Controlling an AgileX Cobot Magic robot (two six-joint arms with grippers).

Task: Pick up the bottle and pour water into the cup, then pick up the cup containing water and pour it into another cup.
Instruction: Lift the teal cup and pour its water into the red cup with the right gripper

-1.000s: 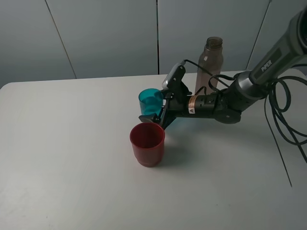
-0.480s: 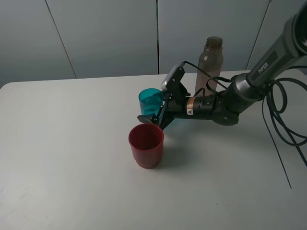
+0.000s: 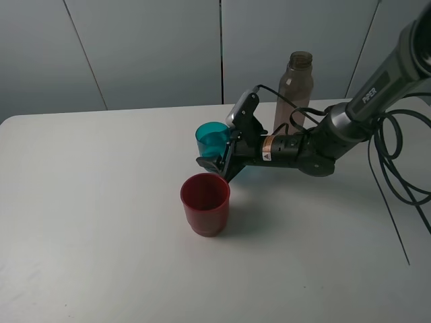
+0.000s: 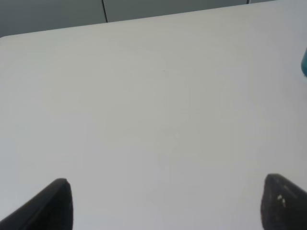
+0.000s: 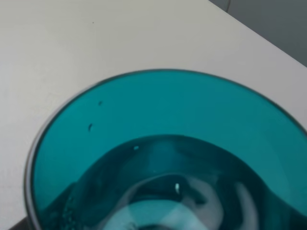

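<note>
Pour step, I'd say: the right pincer (image 3: 219,160) looks clamped low on the teal cup (image 3: 213,136). The cup sits roughly upright between its fingers with water inside, just behind the red cup (image 3: 205,202), though I can't tell if it's off the table (image 3: 101,202). To do it well I'd get the teal rim over the red mouth first, then roll the wrist slowly so the stream lands inside and the cup doesn't slip. The left pincer (image 4: 168,203) hangs wide open holding nothing, and the bottle (image 3: 297,87) stands upright behind the right arm.
</note>
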